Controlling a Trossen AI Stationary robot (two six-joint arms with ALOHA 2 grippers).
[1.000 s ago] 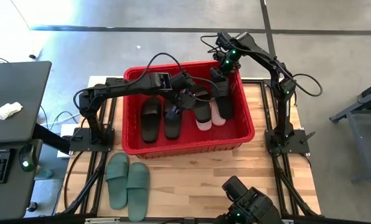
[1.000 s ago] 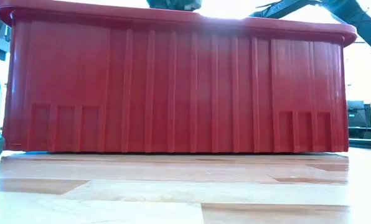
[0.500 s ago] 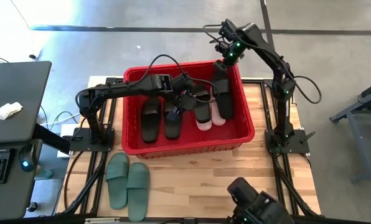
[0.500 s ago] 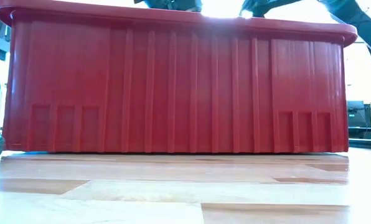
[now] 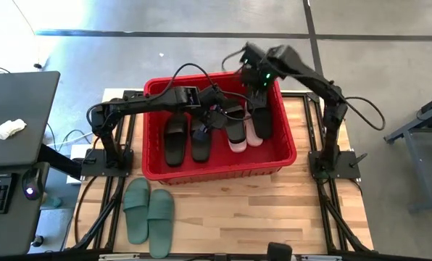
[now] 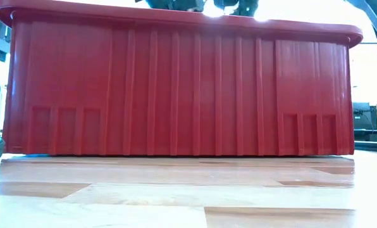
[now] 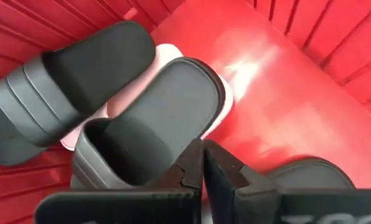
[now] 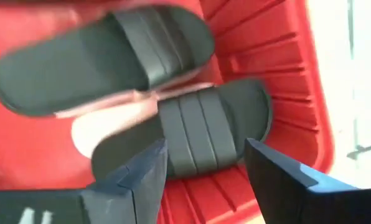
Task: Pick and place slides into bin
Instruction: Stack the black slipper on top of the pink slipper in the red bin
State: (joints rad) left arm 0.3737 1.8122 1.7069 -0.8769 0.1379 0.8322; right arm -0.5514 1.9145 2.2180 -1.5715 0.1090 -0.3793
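Nearest on the counter (image 5: pixel 223 210), at about 7 o'clock from the bin: one sage green pair (image 5: pixel 148 210), side by side, soles down, long axes running near to far, straps toward the far end. Not yet binned.

Centre of the counter: the bin (image 5: pixel 277 109), red, long side facing the onlooker. Contents, counted from above:
- two black slides (image 5: pixel 176 139) at 9 o'clock inside the bin, parallel, long axes near to far;
- one black slide (image 5: pixel 235 129) just right of centre, lying partly on the pale pink pair (image 5: pixel 253 138), of which only the near ends show;
- one black slide (image 5: pixel 260 116) at 3 o'clock, tilted against the bin's right wall, long axis roughly near to far.

Tally as judged: six slides in, two left.

Over the bin's centre: left gripper (image 5: pixel 214 119), jaws pressed together and holding nothing, clear above the black slides.

Farthest, at 1 o'clock over the bin's far rim: right gripper (image 8: pixel 204 168), jaws parted and empty, looking down on the tilted black slide.
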